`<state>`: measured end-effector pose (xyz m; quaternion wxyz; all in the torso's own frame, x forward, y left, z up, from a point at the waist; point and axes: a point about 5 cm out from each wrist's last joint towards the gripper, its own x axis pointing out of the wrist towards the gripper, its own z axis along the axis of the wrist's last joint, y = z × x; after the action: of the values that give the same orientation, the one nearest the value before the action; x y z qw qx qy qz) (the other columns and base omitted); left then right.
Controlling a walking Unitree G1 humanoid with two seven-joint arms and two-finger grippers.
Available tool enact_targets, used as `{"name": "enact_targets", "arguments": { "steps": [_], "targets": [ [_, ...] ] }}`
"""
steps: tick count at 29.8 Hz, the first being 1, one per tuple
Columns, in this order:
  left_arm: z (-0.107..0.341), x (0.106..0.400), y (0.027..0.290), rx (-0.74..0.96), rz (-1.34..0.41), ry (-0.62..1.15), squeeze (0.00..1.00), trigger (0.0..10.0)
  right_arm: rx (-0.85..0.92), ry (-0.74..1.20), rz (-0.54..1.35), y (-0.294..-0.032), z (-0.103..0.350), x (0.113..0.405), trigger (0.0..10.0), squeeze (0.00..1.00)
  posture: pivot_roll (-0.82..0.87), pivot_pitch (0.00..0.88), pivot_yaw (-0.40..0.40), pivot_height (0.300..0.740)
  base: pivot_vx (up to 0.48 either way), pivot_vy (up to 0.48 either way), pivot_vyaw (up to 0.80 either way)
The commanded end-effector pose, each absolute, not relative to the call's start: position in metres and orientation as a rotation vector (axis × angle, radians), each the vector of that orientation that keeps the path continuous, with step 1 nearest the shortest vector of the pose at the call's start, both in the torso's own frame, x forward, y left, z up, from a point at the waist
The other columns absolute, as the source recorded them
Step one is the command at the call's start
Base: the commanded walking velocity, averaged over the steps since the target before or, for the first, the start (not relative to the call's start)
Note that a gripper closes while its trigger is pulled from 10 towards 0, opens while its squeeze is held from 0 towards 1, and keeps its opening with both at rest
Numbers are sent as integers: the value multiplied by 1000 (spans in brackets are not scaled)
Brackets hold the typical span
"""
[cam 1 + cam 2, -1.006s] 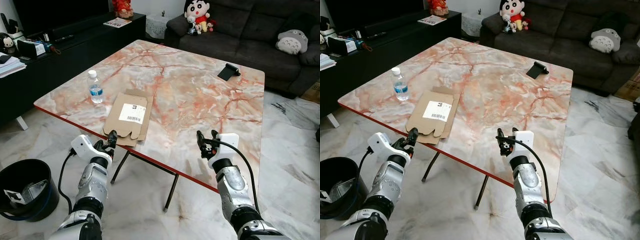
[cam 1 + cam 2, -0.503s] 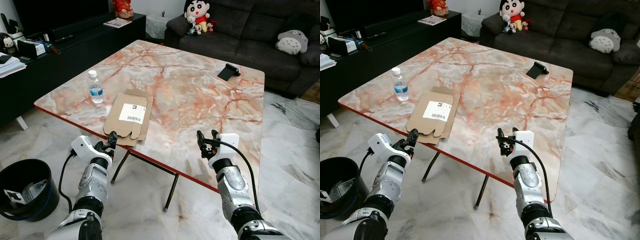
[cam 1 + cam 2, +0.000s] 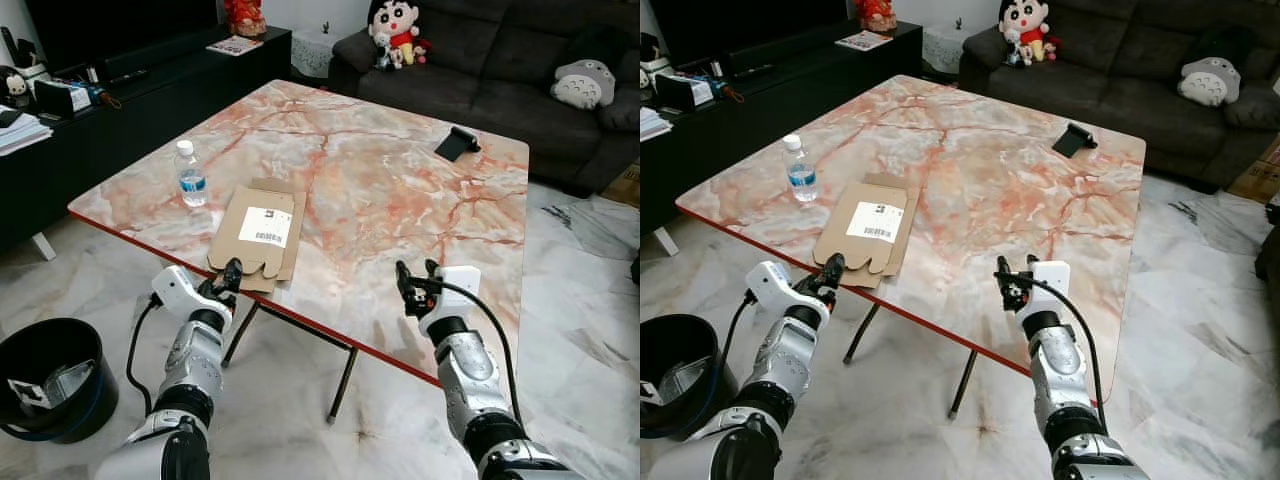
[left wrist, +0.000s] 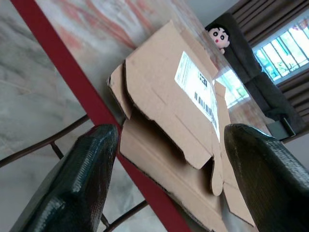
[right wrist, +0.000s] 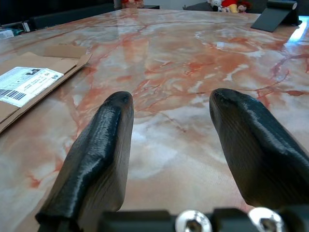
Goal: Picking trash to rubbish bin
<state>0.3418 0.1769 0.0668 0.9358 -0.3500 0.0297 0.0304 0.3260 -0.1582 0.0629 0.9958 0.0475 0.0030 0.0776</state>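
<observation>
A flattened cardboard box (image 3: 255, 236) with a white shipping label lies on the marble table (image 3: 380, 170) near its front-left edge, its flaps overhanging the red rim. My left gripper (image 3: 228, 278) is open just below and in front of that overhanging edge; in the left wrist view the cardboard (image 4: 178, 116) lies between the two black fingers (image 4: 79, 179). My right gripper (image 3: 415, 285) is open, held low over the table's front edge, away from the box. A clear water bottle (image 3: 190, 175) stands left of the cardboard. A black rubbish bin (image 3: 50, 375) sits on the floor at lower left.
A black phone stand (image 3: 456, 142) rests at the table's far right corner. A dark sofa (image 3: 500, 60) with plush toys stands behind, a black TV console (image 3: 120, 90) on the left. The table's metal legs (image 3: 345, 375) are under the front edge. Marble floor surrounds the table.
My left gripper has moved right and slightly forward, closer to the cardboard's overhanging edge. The right gripper has barely moved.
</observation>
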Motion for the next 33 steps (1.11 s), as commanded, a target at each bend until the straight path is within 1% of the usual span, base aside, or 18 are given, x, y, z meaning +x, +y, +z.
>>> {"name": "enact_targets", "arguments": {
  "steps": [1,19,22,23,26,27,29,33],
  "targets": [
    [71,346,173,-725,44,54,0,10000,98,6,144,-162,65,327,10000,0,97,0,-119,740,0,0,0],
    [69,345,171,-725,40,64,0,10000,95,7,145,-163,65,328,10000,0,97,0,-120,740,0,0,0],
    [69,346,171,-725,39,64,0,9882,95,7,145,-163,65,328,10000,0,97,0,-120,740,0,0,0],
    [69,346,170,-724,38,66,0,7020,94,8,145,-163,65,328,10000,0,94,0,-121,740,0,0,0],
    [69,346,170,-723,37,67,0,7020,94,9,147,-163,65,327,10000,0,94,0,-121,740,0,0,0],
    [69,346,170,-723,37,67,0,6745,94,8,147,-163,65,327,10000,0,94,0,-121,740,0,0,0],
    [69,346,170,-724,37,67,0,6588,94,8,148,-162,65,328,10000,0,94,0,-121,740,0,0,0],
    [69,346,169,-724,37,68,0,7098,90,6,150,-162,66,328,10000,0,94,0,-121,740,0,0,0]
  ]
}}
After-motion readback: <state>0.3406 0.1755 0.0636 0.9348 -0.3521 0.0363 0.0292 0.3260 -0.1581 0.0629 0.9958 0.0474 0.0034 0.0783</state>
